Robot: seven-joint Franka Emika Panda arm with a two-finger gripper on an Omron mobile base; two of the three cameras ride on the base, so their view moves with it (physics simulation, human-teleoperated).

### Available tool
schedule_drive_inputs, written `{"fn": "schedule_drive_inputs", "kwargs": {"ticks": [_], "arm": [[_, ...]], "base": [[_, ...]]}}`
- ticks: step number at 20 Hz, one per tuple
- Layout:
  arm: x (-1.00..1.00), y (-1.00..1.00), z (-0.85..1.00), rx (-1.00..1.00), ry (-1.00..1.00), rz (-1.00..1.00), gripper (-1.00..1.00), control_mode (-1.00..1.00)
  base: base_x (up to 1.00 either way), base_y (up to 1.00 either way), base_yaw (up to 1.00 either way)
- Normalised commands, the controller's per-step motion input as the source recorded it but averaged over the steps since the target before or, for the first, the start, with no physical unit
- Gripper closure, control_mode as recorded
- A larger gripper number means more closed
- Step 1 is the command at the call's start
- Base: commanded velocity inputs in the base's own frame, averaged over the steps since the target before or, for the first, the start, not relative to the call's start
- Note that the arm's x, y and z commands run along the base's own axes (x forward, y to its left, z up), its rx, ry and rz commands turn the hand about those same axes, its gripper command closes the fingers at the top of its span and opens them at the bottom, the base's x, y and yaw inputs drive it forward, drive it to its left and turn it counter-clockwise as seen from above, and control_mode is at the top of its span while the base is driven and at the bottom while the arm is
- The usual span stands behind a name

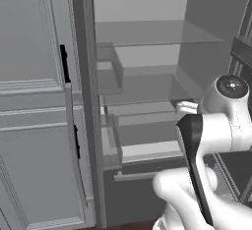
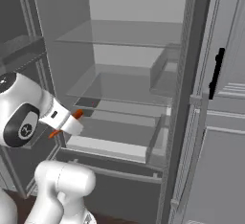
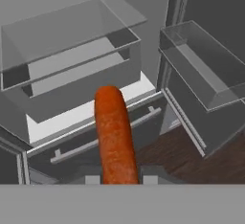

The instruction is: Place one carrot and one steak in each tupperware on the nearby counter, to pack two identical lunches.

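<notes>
The robot's gripper [image 3: 118, 180] is clamping a bright-orange tapered carrot [image 3: 114, 134], jaws nearly closed around it, in front of an open grey fridge [image 2: 129, 89], carrot pointing toward twelve o'clock in the hand view.

Kitchen: open fridge [image 2: 129, 89] with glass shelves [image 2: 127, 34] and drawers [image 2: 115, 134], door bins [image 3: 206, 74], grey panelled cabinet doors [image 1: 34, 101], dark wood floor [image 3: 191, 156].
</notes>
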Motion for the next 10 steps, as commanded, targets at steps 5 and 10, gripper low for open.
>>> {"fn": "schedule_drive_inputs", "kwargs": {"ticks": [5,10], "arm": [[0.0,0.0,0.0,0.0,0.0,0.0,1.0,1.0],[0.0,0.0,0.0,0.0,0.0,0.0,1.0,1.0]], "base": [[-1.0,-0.02,-0.01],[-1.0,-0.15,-0.36]]}}
